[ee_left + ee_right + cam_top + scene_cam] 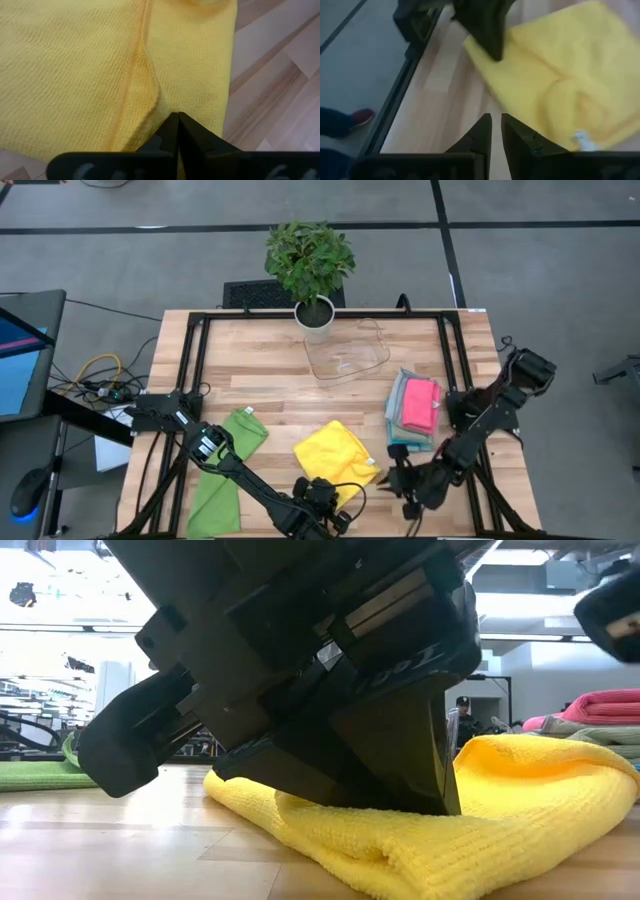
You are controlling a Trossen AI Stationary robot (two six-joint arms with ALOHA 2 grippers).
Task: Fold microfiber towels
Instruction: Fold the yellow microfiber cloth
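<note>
The left arm is stretched low along the counter's near edge, and its gripper (178,125) is seen with the fingers pressed fully together, nipping a fold of the yellow towel (75,75). The right arm is bent down from the right side; its gripper (496,125) is held with a narrow gap between the fingers, nothing between them.

We list two dark arms, matte black, built of blocky jointed links. Left gripper (177,125): two black wedge fingers tapering to points, on a flat crossbar bearing pale digits, possibly sixes. Right gripper (495,125): matching black tapered fingers. Pale lettering marks one housing in the low view.
</note>
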